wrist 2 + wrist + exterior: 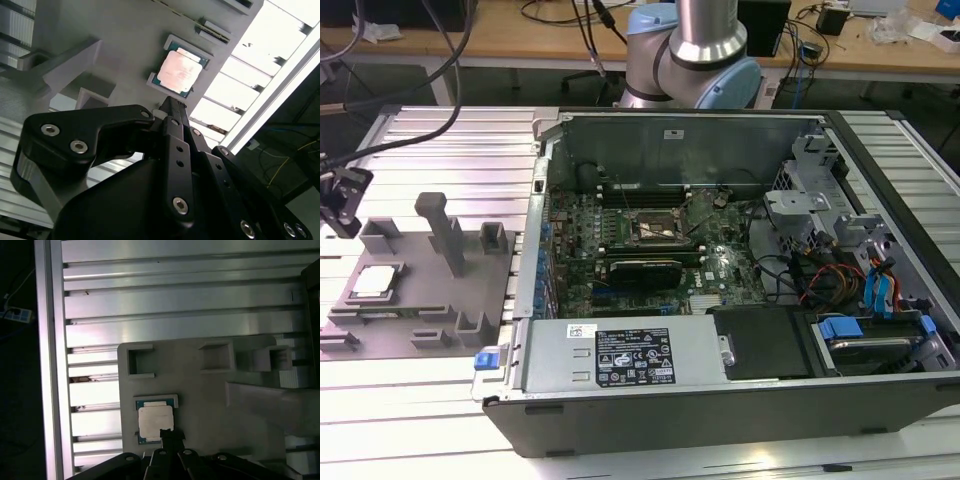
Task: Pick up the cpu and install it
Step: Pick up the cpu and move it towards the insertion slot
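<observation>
The cpu [375, 282] is a pale silvery square chip lying flat in a recess of the grey fixture plate [420, 300], at the exterior view's left. My gripper [342, 200] hangs above the plate's far left corner, apart from the chip. In both wrist views the black fingers come together in one narrow tip [169, 101] [167, 432] with nothing between them. That tip points at the edge of the cpu [179, 72] [155, 421]. The open motherboard socket [655, 228] sits inside the computer case.
The open computer case [720, 420] takes up the middle and right of the ribbed aluminium table [450, 140]. On the fixture plate stand a tall grey post [445, 235] and several low blocks [492, 240]. Cables run across the case's right side [820, 280].
</observation>
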`<move>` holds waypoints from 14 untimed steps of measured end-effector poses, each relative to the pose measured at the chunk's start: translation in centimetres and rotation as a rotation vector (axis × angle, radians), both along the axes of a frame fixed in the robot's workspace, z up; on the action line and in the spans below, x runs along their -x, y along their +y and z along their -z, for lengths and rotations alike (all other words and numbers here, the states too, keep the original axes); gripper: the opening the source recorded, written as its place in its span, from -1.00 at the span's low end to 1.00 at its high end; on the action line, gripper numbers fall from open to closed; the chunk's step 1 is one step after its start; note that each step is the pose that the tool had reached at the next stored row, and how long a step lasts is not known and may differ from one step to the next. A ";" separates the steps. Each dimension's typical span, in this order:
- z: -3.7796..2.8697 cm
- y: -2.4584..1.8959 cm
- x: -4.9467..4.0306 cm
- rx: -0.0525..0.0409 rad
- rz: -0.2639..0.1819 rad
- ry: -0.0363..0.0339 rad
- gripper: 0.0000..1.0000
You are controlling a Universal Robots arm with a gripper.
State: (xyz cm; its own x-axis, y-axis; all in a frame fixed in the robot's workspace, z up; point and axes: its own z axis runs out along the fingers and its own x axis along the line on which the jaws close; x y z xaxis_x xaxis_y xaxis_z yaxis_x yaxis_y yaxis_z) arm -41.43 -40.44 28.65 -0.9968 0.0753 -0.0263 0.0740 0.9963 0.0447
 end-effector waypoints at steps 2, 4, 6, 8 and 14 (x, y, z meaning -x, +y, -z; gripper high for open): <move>0.21 -0.03 0.15 -0.0002 0.000 -0.0002 -0.79; 0.38 -0.09 0.20 0.0000 0.000 0.0001 -0.79; 0.68 -0.28 0.21 -0.0001 0.000 0.0001 -0.79; 0.99 -0.42 0.21 0.0000 0.000 0.0004 -0.79; 2.19 -0.55 0.21 0.0000 0.000 0.0018 -0.79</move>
